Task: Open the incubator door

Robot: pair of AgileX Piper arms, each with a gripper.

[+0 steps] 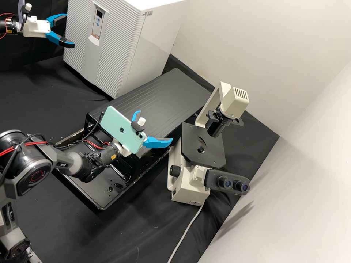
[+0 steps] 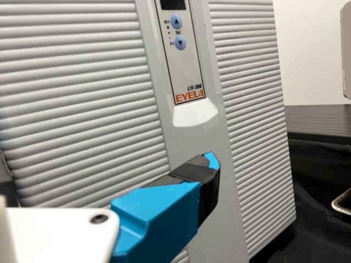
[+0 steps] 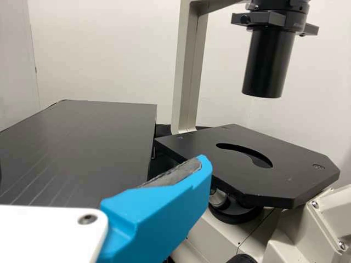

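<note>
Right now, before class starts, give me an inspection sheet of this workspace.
Surface: black-covered bench; wet-looking drops in tray.
Job's things: incubator, door looks shut.
Clutter: microscope, dark ribbed board, phone mounted at right gripper.
Grippers: left gripper open, empty, by incubator's front; right gripper open, empty, near microscope.
Cables: pale cable from microscope along bench; red wires on right arm.
Surroundings: pale walls.

left end effector [image 1: 70, 30] upper left in high view, fingers [image 1: 57, 38] spread, right arm [image 1: 65, 159] extended from left edge, right end effector [image 1: 154, 126] mid-view, fingers also spread
</note>
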